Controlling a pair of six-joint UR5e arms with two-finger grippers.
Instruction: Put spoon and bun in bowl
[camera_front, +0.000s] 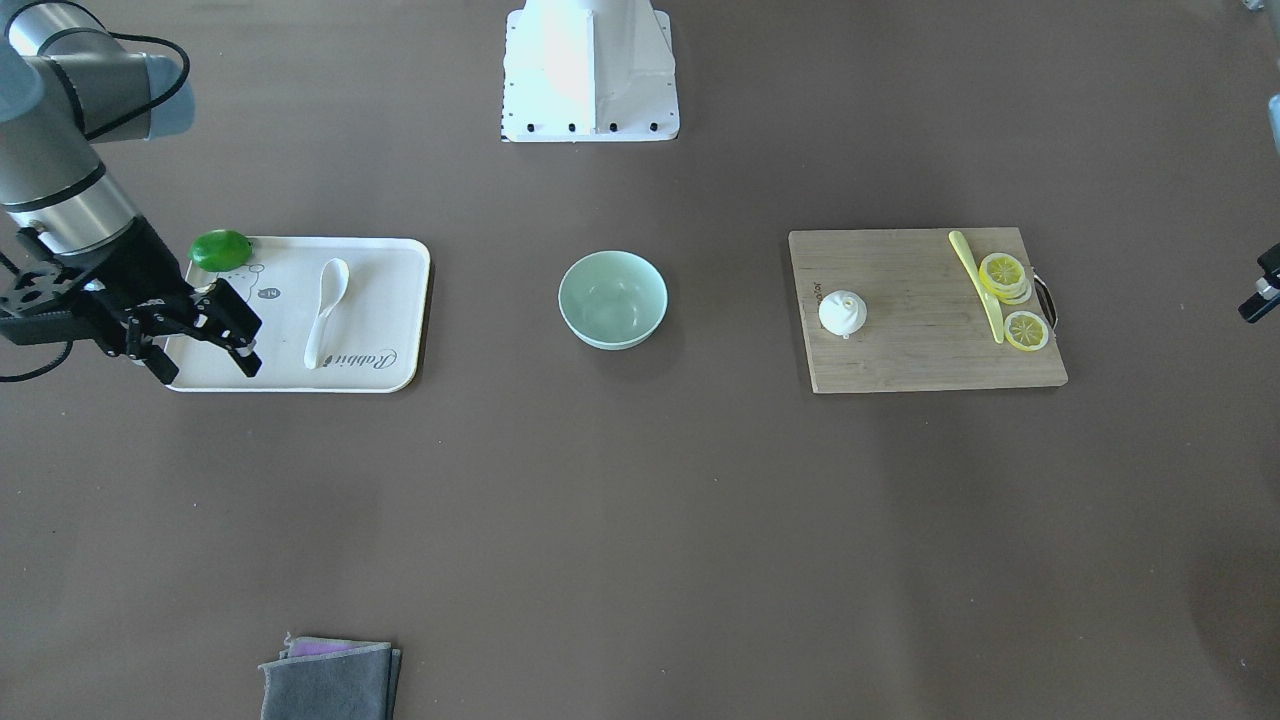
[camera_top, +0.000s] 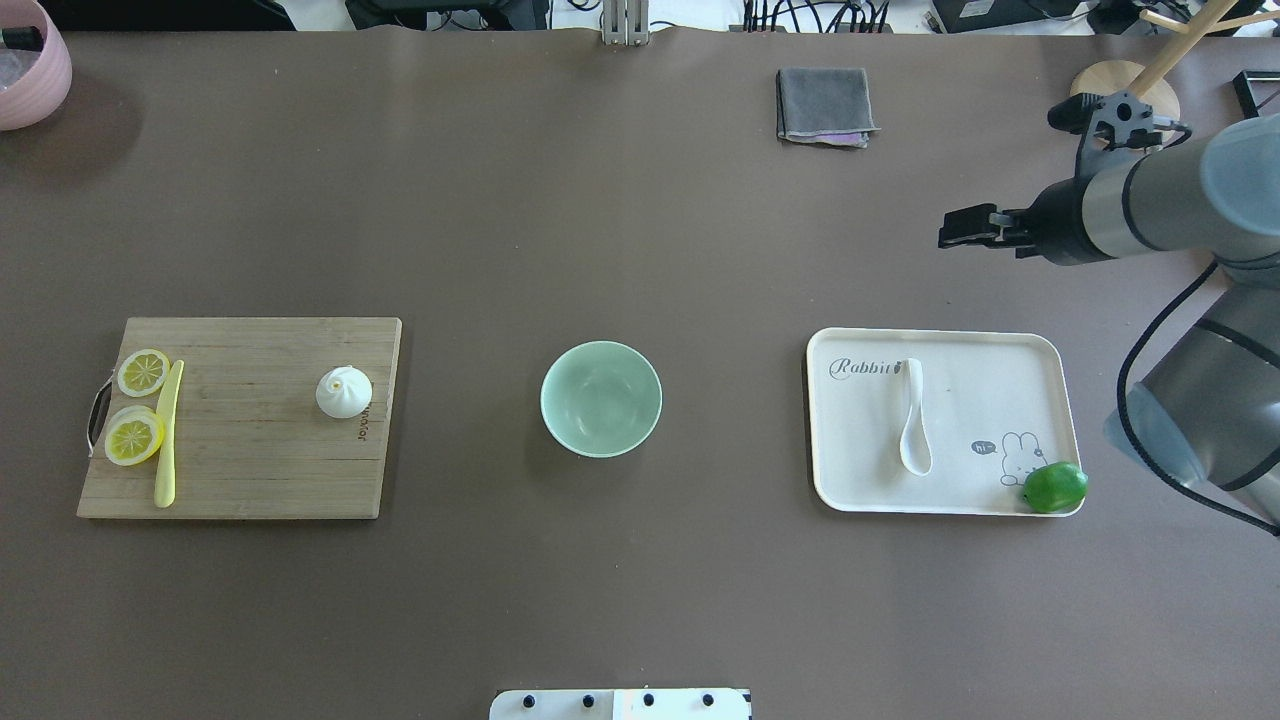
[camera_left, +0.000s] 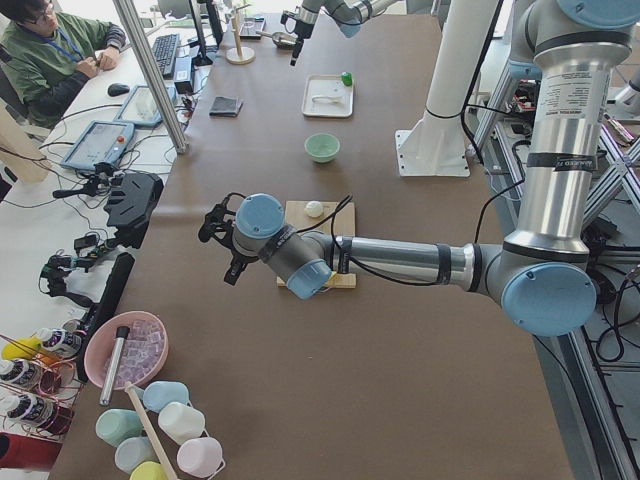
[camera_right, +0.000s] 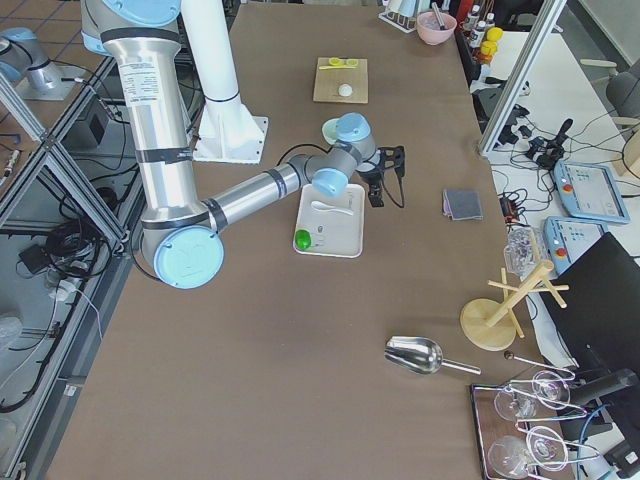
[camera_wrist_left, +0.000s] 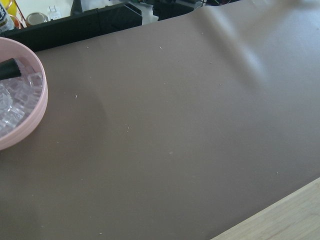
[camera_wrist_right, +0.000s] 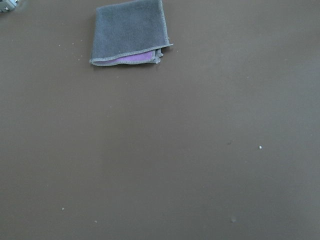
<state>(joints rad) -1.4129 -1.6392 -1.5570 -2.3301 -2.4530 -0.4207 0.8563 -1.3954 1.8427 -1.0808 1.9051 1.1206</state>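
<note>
The white spoon (camera_front: 325, 315) lies on a cream tray (camera_front: 385, 270), also seen from overhead (camera_top: 912, 420). The white pleated bun (camera_front: 842, 312) sits on a wooden cutting board (camera_front: 920, 345), also seen from overhead (camera_top: 343, 391). The mint-green bowl (camera_front: 612, 298) stands empty between them at the table's middle (camera_top: 600, 398). My right gripper (camera_front: 207, 370) is open and empty, raised beside the tray's outer end, away from the spoon. My left gripper (camera_front: 1258, 298) is only partly visible at the frame edge, beyond the board. It is open.
A green lime (camera_front: 220, 249) lies on the tray's corner. Lemon slices (camera_front: 1003, 272) and a yellow-green stick (camera_front: 975, 280) lie on the board. A folded grey cloth (camera_top: 823, 105) lies at the far side. A pink bowl of ice cubes (camera_top: 30, 70) stands at the far left corner.
</note>
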